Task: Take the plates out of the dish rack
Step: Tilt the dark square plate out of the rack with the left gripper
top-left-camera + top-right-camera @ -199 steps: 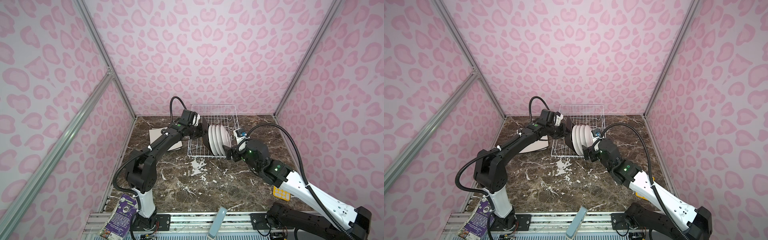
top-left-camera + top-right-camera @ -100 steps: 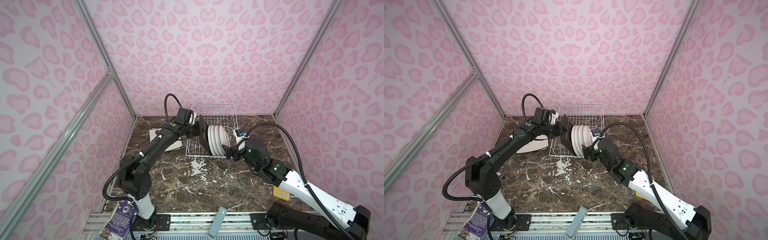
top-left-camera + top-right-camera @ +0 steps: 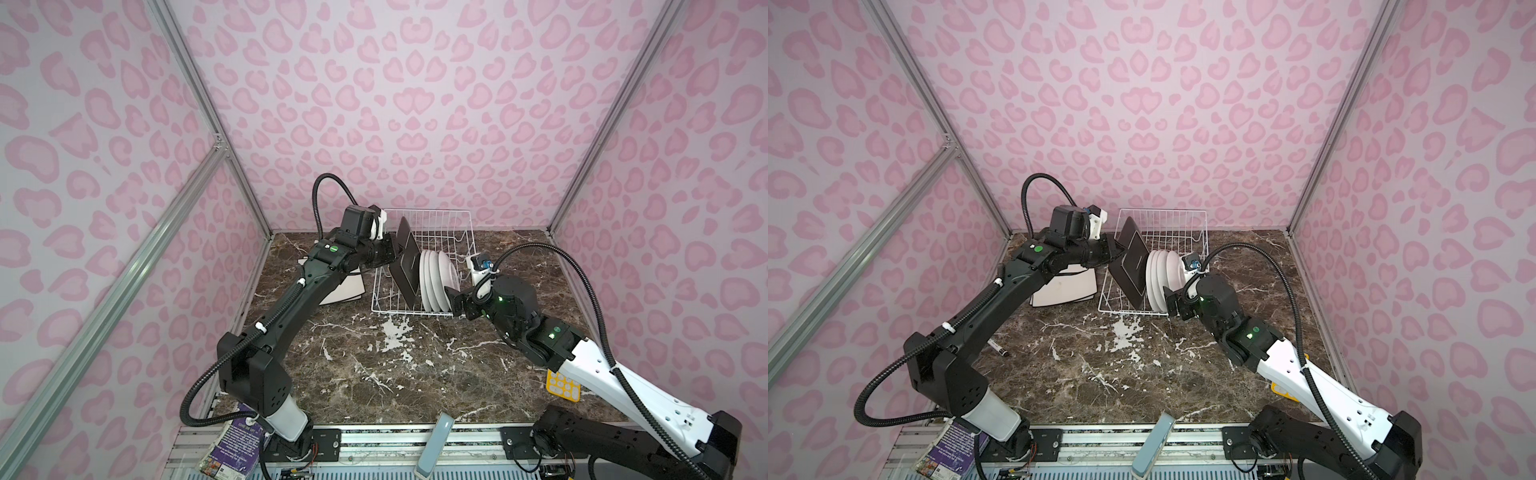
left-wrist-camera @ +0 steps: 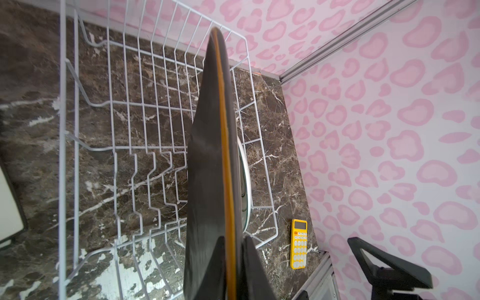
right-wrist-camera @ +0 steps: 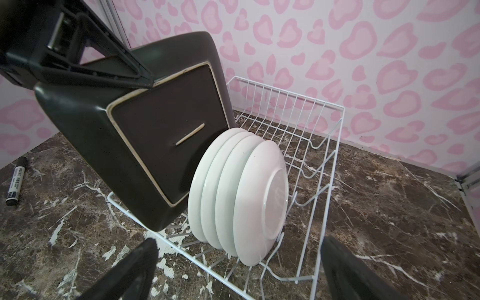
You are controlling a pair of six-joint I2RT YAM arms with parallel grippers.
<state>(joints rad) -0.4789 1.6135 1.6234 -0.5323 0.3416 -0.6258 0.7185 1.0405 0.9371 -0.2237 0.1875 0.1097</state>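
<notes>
My left gripper (image 3: 394, 252) (image 3: 1115, 253) (image 4: 233, 265) is shut on the edge of the dark brown square plate (image 3: 405, 259) (image 3: 1133, 262) (image 4: 207, 181) (image 5: 155, 135). That plate is tilted on edge, with its low corner by the front rim of the white wire dish rack (image 3: 411, 312) (image 3: 1163, 212) (image 4: 62, 130) (image 5: 337, 109). Several round white plates (image 3: 434, 280) (image 3: 1160, 282) (image 5: 239, 192) stand upright in the rack just to the right of it. Two cream square plates (image 3: 345, 291) (image 3: 1063, 289) lie stacked on the table left of the rack. My right gripper (image 3: 454, 300) (image 3: 1173, 301) (image 5: 239, 241) is open and holds nothing, at the rack's near right corner facing the round plates.
A yellow calculator (image 3: 563, 384) (image 4: 298, 242) lies near the right wall under my right arm. A black marker (image 3: 998, 348) (image 5: 16, 180) lies on the marble left of centre. A purple booklet (image 3: 232, 449) and a grey-blue block (image 3: 434, 440) sit at the front rail.
My left gripper has raised the dark brown plate a little and drawn it up away from the round plates. The right arm has not moved.
</notes>
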